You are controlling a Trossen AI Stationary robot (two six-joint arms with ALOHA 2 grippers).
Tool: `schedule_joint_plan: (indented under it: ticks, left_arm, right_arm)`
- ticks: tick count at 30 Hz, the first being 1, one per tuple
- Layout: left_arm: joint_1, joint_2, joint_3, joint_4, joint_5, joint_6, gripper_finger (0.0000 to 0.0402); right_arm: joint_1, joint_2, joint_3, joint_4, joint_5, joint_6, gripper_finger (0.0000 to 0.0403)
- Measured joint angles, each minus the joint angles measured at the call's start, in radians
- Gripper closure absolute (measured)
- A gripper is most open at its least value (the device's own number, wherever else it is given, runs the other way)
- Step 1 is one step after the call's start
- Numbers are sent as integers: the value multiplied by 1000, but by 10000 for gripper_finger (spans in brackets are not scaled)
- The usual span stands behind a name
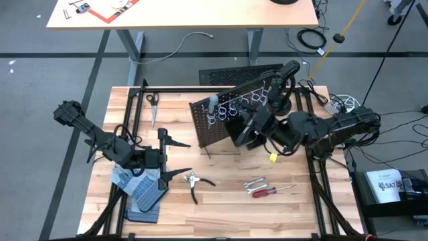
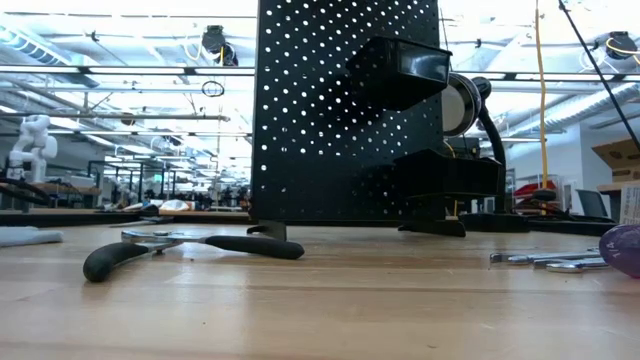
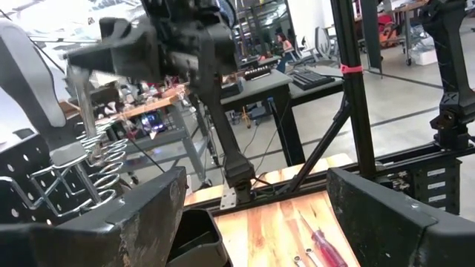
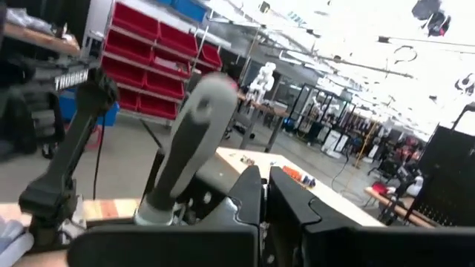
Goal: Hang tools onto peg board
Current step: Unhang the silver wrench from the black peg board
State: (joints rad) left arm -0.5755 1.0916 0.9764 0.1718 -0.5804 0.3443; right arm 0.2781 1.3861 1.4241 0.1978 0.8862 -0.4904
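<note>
The upright black perforated metal peg board [image 1: 224,120] stands mid-table on the pale wooden table [image 1: 227,207], a grey-handled screwdriver [image 1: 212,102] sitting in its row of silver wire rings [image 1: 235,107]. The right gripper [image 1: 251,128] hovers at the board's front with its fingers pressed together and empty; the blurred wrist view seems to show that grey handle just past them. The left gripper [image 1: 162,155] waits with fingers spread wide above blue-grey gloves [image 1: 137,181]. Black-handled pliers [image 1: 194,181], silver wrenches [image 1: 254,183] and a red-handled screwdriver [image 1: 266,192] lie on the table in front.
</note>
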Motion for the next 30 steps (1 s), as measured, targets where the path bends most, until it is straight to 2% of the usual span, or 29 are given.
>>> schedule_joint_plan:
  ticks: [16,23,30]
  left_arm:
    - [0,0,0,-2,0,0,68]
    - [0,0,0,-3,0,0,68]
    - [0,0,0,-3,0,-25,68]
  right_arm:
    - [112,-3,148,-28,15,-148,402]
    - [203,-2,166,-244,119,-83,402]
    - [295,-2,166,-551,212,139,402]
